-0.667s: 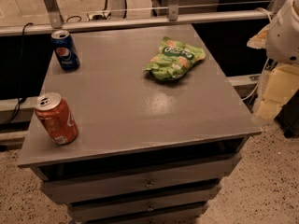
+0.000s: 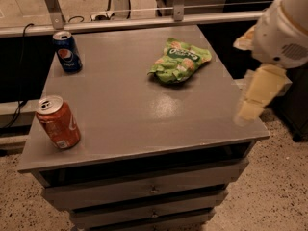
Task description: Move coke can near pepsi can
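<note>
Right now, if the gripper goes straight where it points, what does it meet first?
Probably the grey cabinet top near its right front corner; the gripper, at far right, points down there. Depth is unclear.

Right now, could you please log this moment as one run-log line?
hand: at right edge of table, away from cans | coke can: front left, untouched | pepsi can: back left | chip bag: back centre

Green snack bag (image 2: pixel 179 60) on grey drawer cabinet (image 2: pixel 144 129), back centre; gripper (image 2: pixel 252 102) over right edge.
</note>
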Controlling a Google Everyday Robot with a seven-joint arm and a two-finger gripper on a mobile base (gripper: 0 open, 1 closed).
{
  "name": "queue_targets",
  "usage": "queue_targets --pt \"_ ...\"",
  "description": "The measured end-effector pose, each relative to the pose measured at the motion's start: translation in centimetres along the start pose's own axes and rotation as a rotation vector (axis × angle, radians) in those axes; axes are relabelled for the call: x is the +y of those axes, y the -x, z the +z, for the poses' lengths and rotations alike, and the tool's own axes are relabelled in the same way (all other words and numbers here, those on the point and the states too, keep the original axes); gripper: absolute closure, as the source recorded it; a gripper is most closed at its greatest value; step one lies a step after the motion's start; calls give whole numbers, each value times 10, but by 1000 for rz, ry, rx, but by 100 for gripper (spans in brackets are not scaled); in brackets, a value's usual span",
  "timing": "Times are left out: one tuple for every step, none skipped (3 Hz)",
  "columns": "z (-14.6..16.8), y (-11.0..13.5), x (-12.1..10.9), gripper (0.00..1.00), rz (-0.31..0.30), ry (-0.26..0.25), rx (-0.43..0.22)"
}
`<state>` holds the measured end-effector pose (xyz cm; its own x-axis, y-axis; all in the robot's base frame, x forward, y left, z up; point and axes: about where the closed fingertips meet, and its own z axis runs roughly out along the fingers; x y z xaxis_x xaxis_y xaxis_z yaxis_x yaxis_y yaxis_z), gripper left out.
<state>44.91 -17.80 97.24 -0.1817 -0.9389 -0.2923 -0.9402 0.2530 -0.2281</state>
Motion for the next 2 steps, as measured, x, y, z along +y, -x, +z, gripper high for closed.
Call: queue_targets --pt "31 95 7 0 -43 57 -217" --pt "41 192 21 0 -76 105 -436"
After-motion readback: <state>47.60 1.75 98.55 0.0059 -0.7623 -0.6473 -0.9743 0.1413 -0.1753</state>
